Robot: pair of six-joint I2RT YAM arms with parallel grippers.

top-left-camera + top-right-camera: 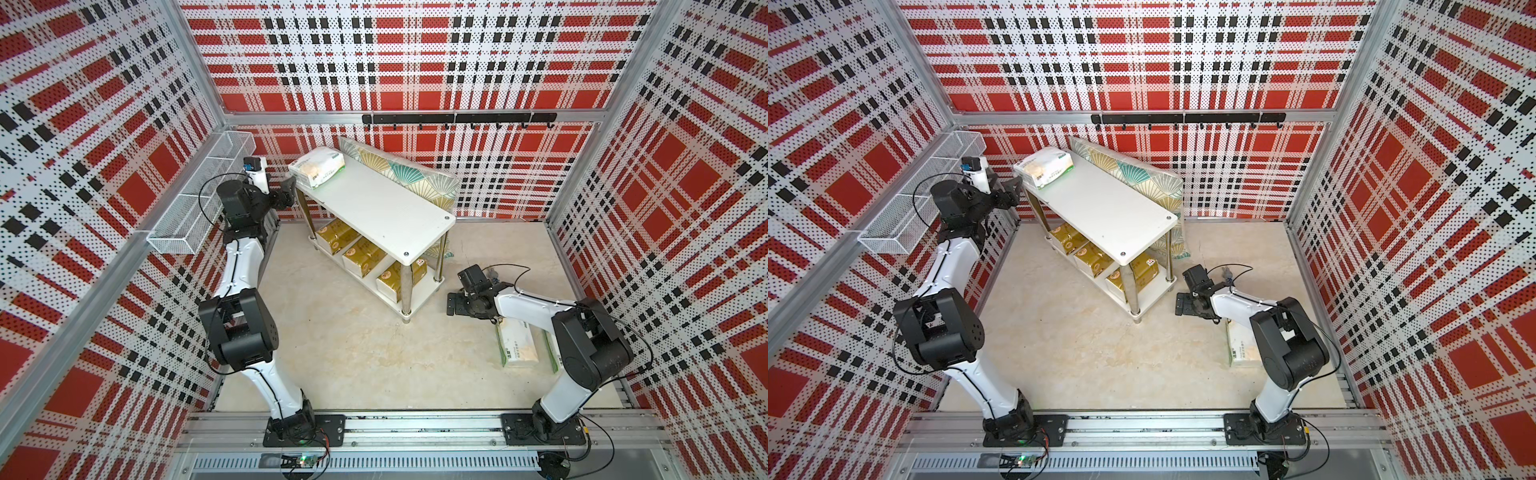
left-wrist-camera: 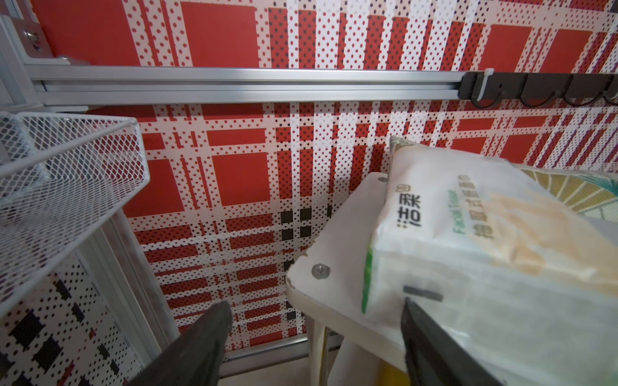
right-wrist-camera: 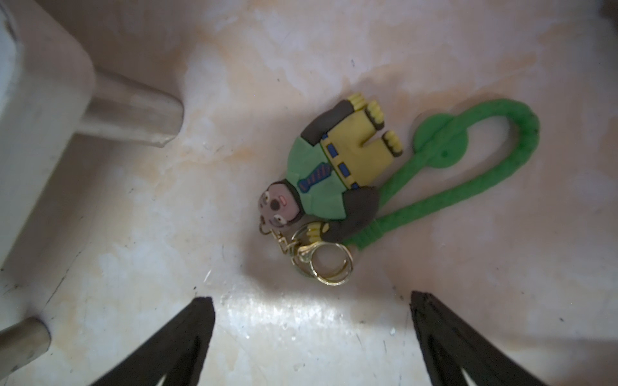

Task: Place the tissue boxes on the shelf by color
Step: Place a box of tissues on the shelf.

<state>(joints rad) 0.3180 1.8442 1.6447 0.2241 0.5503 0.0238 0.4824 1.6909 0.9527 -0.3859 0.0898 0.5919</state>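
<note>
In both top views a white tissue pack (image 1: 318, 165) lies on the shelf (image 1: 386, 208)'s top board at the end nearest the left arm, three gold packs (image 1: 361, 255) line the lower board, and a second white pack (image 1: 517, 345) lies on the floor (image 1: 353, 353) under the right arm. The left wrist view shows the left gripper (image 2: 314, 302) spread at the shelf corner, one finger in front of the pack's end, clamping nothing. The right wrist view shows the right gripper (image 3: 310, 298) wide apart above a sloth keychain (image 3: 329, 173), holding nothing.

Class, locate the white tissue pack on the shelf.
In both top views the white tissue pack lies at the far left end of the shelf's top board, beside the cushion, near the left gripper.
</note>
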